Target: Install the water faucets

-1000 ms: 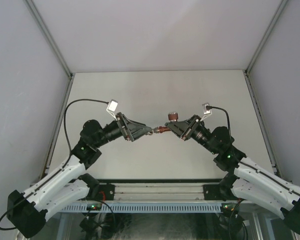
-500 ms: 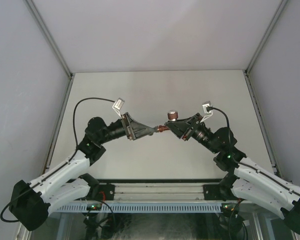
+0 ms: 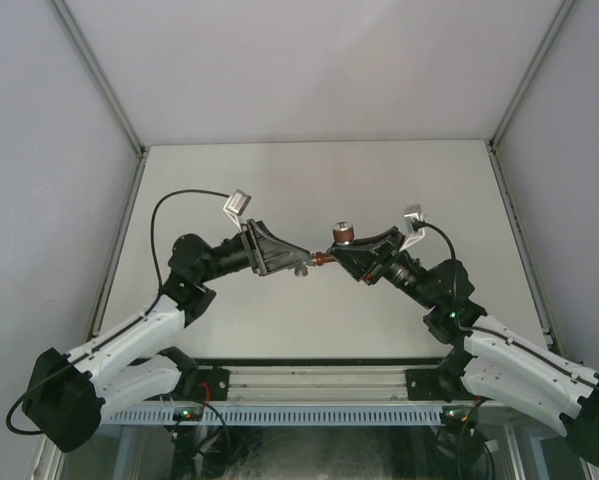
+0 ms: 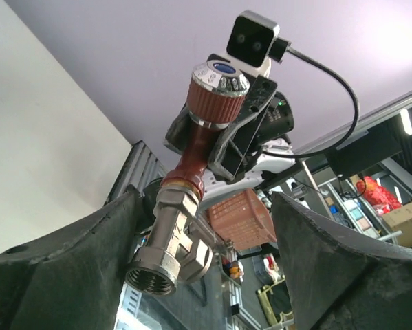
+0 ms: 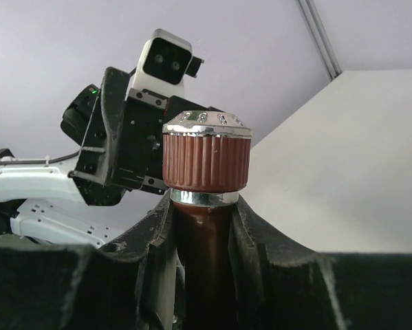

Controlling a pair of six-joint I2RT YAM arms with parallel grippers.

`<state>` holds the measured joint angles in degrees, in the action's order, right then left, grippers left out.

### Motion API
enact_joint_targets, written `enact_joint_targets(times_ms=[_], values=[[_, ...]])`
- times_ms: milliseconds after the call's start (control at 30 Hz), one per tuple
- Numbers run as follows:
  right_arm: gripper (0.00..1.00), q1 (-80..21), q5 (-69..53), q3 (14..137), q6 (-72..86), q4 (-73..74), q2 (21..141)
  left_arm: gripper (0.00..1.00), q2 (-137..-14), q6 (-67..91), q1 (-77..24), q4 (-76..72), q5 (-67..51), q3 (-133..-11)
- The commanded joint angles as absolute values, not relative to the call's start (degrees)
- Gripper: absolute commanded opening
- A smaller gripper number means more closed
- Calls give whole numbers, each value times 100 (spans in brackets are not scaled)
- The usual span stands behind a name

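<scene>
Above tabletop (image 3: 279, 180) centre, mid-air: red-brown tap body (image 5: 204, 275) clenched in right gripper (image 5: 202, 206). Its silver fitting (image 4: 175, 237) sits between spread, non-gripping jaws of left gripper (image 4: 206, 199). Likely rigid, dense, slick plating; grasp fitting across faceted nut, avoid threads.

The tap body (image 4: 190, 155) looked like smooth, glossy red-brown plastic, and its knob (image 4: 216, 100) was ribbed matt red under a shiny chrome cap. The fitting (image 4: 175, 237) was bright, polished silver metal, threaded inside its mouth. My left fingers (image 4: 61, 275) and right fingers (image 5: 281, 275) were coarse, matt black plastic with a grainy face. The table (image 3: 279, 180) looked matt off-white.
</scene>
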<state>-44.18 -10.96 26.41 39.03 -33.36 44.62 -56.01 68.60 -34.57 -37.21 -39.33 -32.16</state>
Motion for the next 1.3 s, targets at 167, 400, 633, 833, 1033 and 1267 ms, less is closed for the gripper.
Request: enact_joint_targets(times_ms=[167, 400, 633, 833, 1033, 1267], values=[[0, -4456, -1046, 2509, 3581, -3996, 4283, 67, -5704, 7407, -3429, -4770, -4276, -3188], [0, -4438, -872, 2511, 3725, -3855, 4252, 73, -5774, 7307, -3430, -4869, -4519, -3206], [0, -4445, -1042, 2409, 3678, -4419, 4237, 73, -5928, 7218, -3428, -4546, -4610, -3195], [0, -4491, -824, 2353, 3485, -4556, 4098, 66, -5914, 7061, -3445, -4386, -4617, -3259], [0, -4491, -817, 2355, 3469, -4610, 4172, 66, -5925, 6939, -3472, -4222, -4756, -3410], [0, -4483, -919, 2361, 3470, -4467, 4161, 46, -5821, 6645, -3472, -4129, -4754, -3625]])
